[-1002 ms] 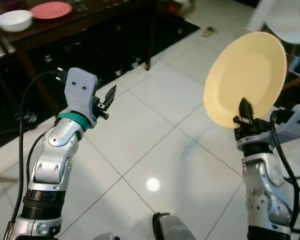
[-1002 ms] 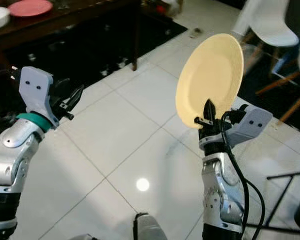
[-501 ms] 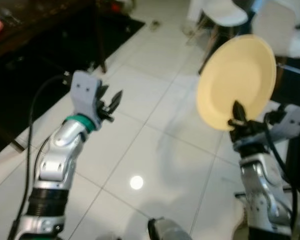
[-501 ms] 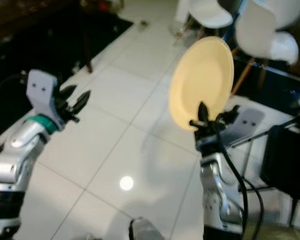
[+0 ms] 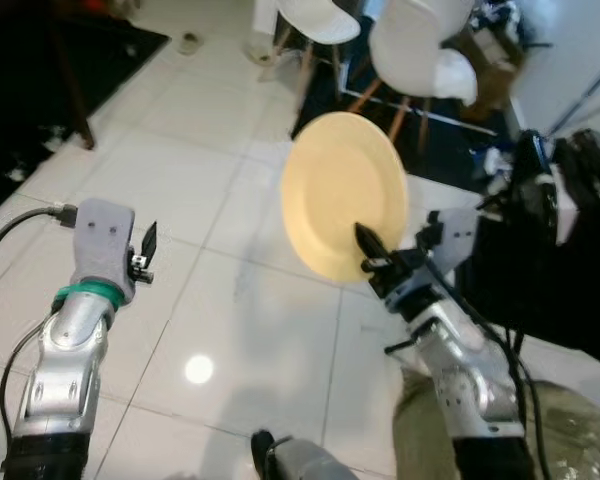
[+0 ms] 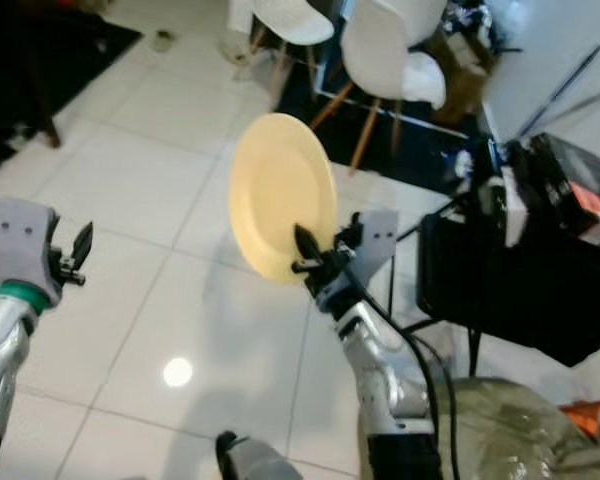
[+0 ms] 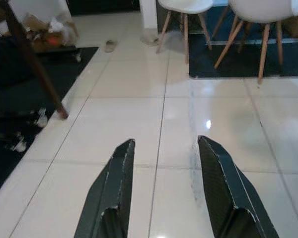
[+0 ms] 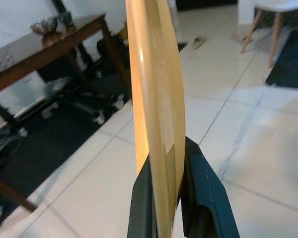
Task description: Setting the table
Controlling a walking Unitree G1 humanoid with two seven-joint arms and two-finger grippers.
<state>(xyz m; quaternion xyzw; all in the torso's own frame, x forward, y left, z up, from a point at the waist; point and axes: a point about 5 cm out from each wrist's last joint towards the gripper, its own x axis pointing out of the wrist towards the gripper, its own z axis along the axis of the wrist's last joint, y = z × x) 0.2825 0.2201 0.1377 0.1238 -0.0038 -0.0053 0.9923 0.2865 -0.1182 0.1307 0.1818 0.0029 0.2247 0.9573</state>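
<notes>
— White tile floor (image 5: 240, 300) lies under and ahead of both sets of fingers, so how far along would you say you are?

— Early, by my reading. You have one yellow plate (image 5: 342, 193) in hand and a red plate and a white bowl already set out. The wooden counter (image 8: 49, 44) stands well beyond the fingers of your right arm, with a metal bowl (image 8: 43, 24) on its far end.

— And what's nearest the plate?

— White chairs (image 5: 420, 45) stand past its upper rim, well apart from it. The plate itself stands on edge, rising straight up out of the right gripper (image 5: 372, 262).

— How is the grip?

— Those fingers are closed tight on the plate's lower rim, one pad each side. Your left gripper (image 7: 166, 193) carries nothing; its fingers are spread apart with bare tile between them.

— What's left, then?

— Nearly all of it, I judge: carry the plate to the counter, lay it flat, then the remaining settings.
</notes>
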